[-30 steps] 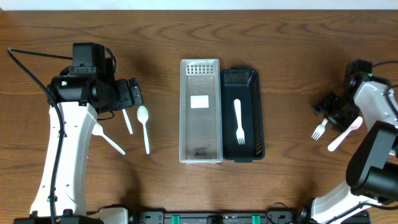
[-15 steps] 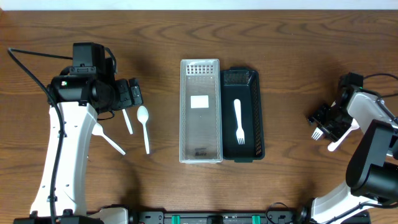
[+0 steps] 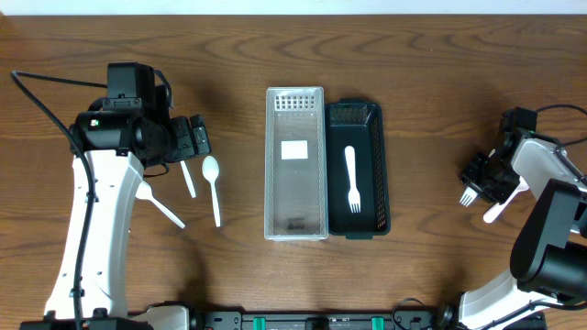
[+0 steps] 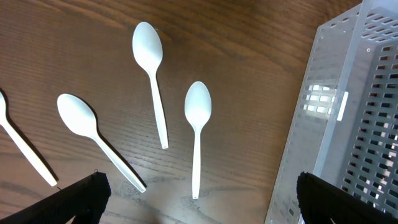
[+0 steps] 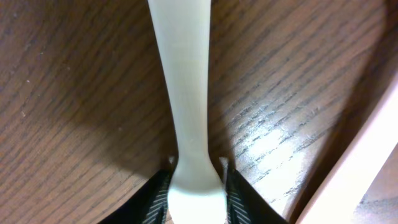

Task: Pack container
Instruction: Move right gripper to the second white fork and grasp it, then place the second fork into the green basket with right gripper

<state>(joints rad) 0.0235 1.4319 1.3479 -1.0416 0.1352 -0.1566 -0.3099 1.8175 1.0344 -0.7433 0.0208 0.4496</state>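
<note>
right wrist view: the white fork (image 5: 185, 93) lies at a slant across the grain of the table (image 5: 74, 87), its head end between the two dark fingertips (image 5: 155, 198) of the right gripper (image 5: 196, 190). the jaws sit close against both sides of the head and appear clamped on it, though the contact itself is at the very edge of the frame. just beside it runs a second pale utensil (image 5: 354, 155), apart from the fork.

from overhead the fork is well to the right of the black container (image 3: 383, 165), which already holds one fork (image 3: 351, 179). the clear perforated tray (image 3: 295, 197) touches the container's left side.

to do this step well, the grip should be firm before lifting straight up, so the neighbouring utensil is not dragged. then carry the fork level and lay it lengthwise alongside the packed one.

the left gripper (image 4: 198, 208) hovers with jaws wide apart over three spoons (image 4: 198, 124).
</note>
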